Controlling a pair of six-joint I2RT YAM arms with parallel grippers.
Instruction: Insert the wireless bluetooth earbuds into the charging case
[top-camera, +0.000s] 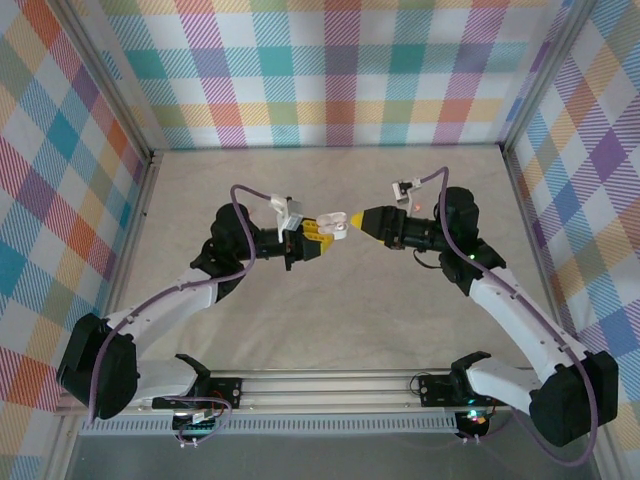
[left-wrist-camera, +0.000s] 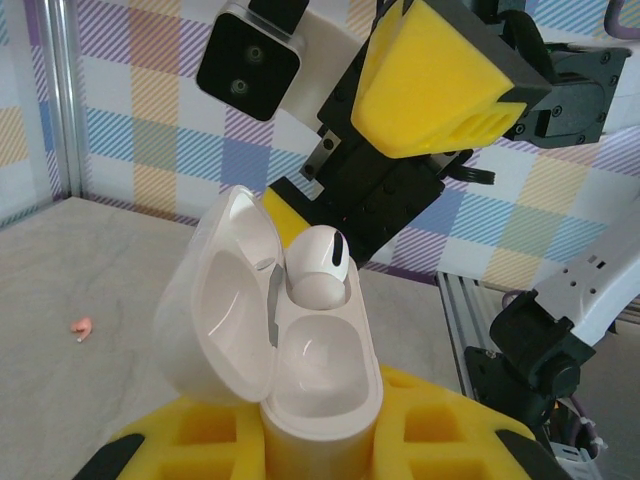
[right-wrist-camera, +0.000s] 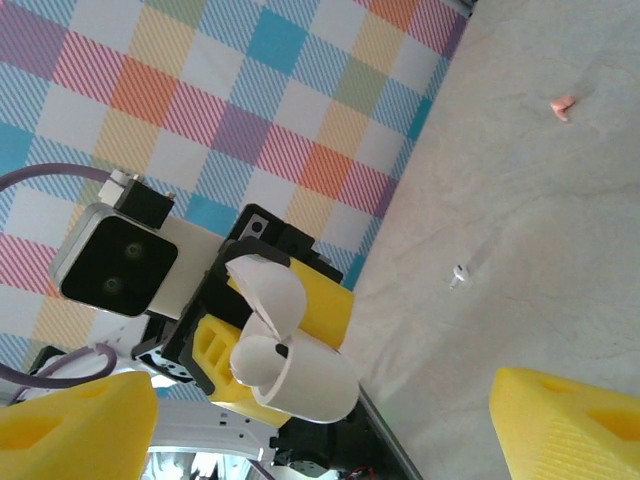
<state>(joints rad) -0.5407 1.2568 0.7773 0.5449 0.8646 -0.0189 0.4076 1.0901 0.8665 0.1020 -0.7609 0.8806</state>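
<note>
The charging case (left-wrist-camera: 322, 372) I see is white and rounded, standing upright between the yellow pads of my left gripper (left-wrist-camera: 320, 445), which is shut on it. Its lid (left-wrist-camera: 222, 290) is hinged open. One white earbud (left-wrist-camera: 320, 266) sits in the far socket, and the near socket is empty. In the top view the case (top-camera: 343, 228) is held above the table's middle, with my right gripper (top-camera: 357, 220) just to its right. The right gripper (right-wrist-camera: 322, 420) is open and holds nothing, facing the case (right-wrist-camera: 315, 378). A second small white earbud (right-wrist-camera: 460, 272) lies on the table.
A tiny pink bit (left-wrist-camera: 80, 326) lies on the beige tabletop, also seen in the right wrist view as a pink bit (right-wrist-camera: 563, 104). Checked walls surround the table (top-camera: 330, 320) on three sides. The metal base rail (top-camera: 330, 385) runs along the near edge.
</note>
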